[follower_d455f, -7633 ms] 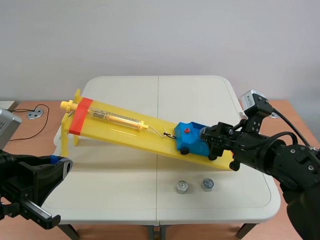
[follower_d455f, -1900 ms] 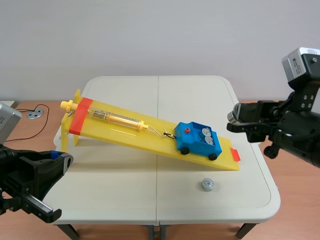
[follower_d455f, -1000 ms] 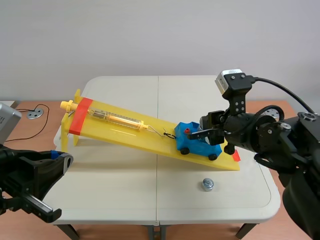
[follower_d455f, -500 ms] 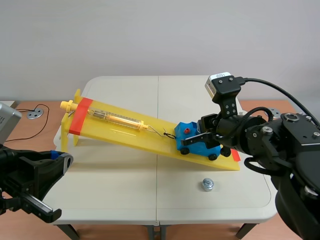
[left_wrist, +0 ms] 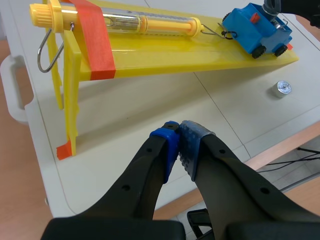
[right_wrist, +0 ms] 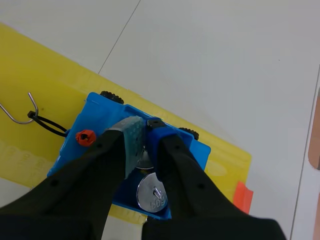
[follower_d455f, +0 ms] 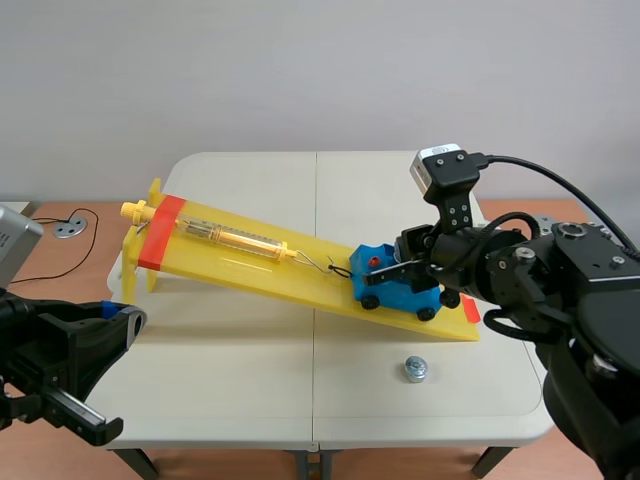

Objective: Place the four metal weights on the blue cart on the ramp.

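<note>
The blue cart (follower_d455f: 383,291) (left_wrist: 255,27) (right_wrist: 95,150) stands low on the yellow ramp (follower_d455f: 250,262) (left_wrist: 165,50) (right_wrist: 30,145), hooked to a spring scale (follower_d455f: 235,238) (left_wrist: 150,23). My right gripper (follower_d455f: 405,272) (right_wrist: 142,127) is down in the cart's bed, nearly shut on nothing, above a metal weight (right_wrist: 145,160) whose edge shows between the pads. Another weight (right_wrist: 151,196) lies flat in the bed beside it. One weight (follower_d455f: 415,369) (left_wrist: 283,88) sits on the table below the ramp's low end. My left gripper (follower_d455f: 125,322) (left_wrist: 179,145) is shut on nothing, near the table's front left edge.
The ramp's raised end with its red band (follower_d455f: 160,232) (left_wrist: 97,40) stands on yellow legs at the left. A red stop (follower_d455f: 470,310) (right_wrist: 242,196) marks the low end. The white table (follower_d455f: 240,390) has a seam down its middle.
Over the last second my right gripper has moved slightly left in the cart. The cart, the loose weight and the left arm have not moved.
</note>
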Action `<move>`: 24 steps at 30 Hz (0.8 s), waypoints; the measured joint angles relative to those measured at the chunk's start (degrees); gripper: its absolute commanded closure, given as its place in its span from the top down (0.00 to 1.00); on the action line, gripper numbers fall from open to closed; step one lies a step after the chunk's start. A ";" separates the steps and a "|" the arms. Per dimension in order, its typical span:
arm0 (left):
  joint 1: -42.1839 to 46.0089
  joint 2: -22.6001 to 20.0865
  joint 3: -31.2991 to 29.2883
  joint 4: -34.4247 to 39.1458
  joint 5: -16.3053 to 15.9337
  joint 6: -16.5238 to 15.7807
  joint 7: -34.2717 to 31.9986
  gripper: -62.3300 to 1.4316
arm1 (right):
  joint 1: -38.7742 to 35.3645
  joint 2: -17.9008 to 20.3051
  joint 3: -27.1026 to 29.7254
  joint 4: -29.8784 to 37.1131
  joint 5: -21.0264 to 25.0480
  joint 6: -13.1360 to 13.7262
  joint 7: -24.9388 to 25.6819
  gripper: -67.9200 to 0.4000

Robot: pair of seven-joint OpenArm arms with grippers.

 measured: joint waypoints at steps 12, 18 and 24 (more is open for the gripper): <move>0.00 0.00 0.00 0.00 0.00 0.00 0.00 0.06 | 0.07 0.02 0.26 0.83 0.00 0.13 2.80 0.31; 0.00 0.00 0.00 0.00 0.00 0.00 0.00 0.06 | -0.92 1.49 1.25 8.85 0.81 2.21 0.35 0.31; 0.00 0.00 0.00 0.00 0.00 0.02 0.00 0.06 | -5.88 6.49 1.44 19.26 3.08 3.02 -0.33 0.31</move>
